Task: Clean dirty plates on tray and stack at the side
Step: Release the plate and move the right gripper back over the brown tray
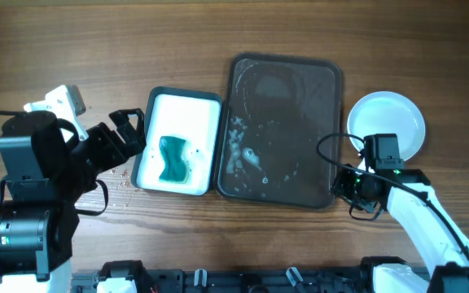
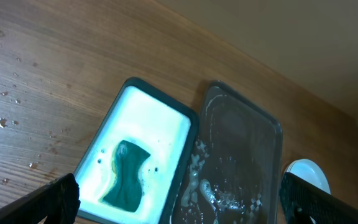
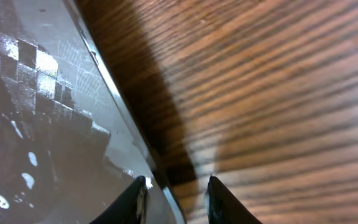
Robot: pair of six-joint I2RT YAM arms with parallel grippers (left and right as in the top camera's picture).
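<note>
Inspection of incidental items: one rectangular tub with a dark rim and white lining (image 1: 194, 122) (image 2: 148, 121) sits flat on the brown wood-grain tabletop (image 1: 72, 49) (image 2: 61, 68). Inside it, towards the near end, lies a green sponge (image 1: 173, 159) (image 2: 126, 174) of wavy outline. Teal-tinted liquid rings the sponge. Small dark specks dot the lining beside it. Scattered water droplets (image 1: 123, 183) (image 2: 2, 122) mark the tabletop left of the tub, near it but apart.

Overhead: fixed above table (image 1: 55, 41), straight down, far. Left wrist: behind left gripper (image 2: 179, 205), oblique, looking ahead over tub (image 2: 148, 130) and tray (image 2: 241, 143) (both shared with overhead). Right wrist: behind right gripper (image 3: 176, 194), very near tray rim.
</note>
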